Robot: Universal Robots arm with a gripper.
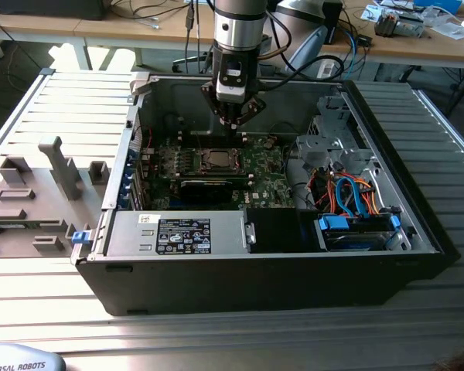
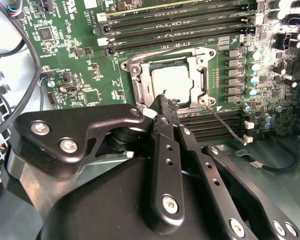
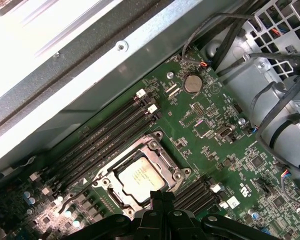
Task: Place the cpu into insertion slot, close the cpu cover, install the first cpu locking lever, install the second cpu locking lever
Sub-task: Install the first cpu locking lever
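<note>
The cpu (image 2: 172,82) (image 3: 139,176) lies flat in the insertion slot (image 2: 131,67) (image 1: 216,160) on the green circuit board (image 1: 264,176). The silvery cpu cover (image 2: 202,76) (image 3: 158,151) lies down around it, with the chip's top showing through its window. A thin wire locking lever (image 2: 225,122) sticks out from one corner of the socket, angled over the black memory slots. My gripper (image 2: 163,100) (image 3: 160,196) (image 1: 233,125) hangs just above the socket's edge, fingers shut with nothing visible between them.
The board sits inside an open black computer case (image 1: 294,286) on a ribbed metal table. Drive cage and coloured cables (image 1: 352,197) crowd the exterior view's right. Black memory slots (image 3: 102,140) flank the socket. A grey fixture (image 1: 58,166) stands at the exterior view's left.
</note>
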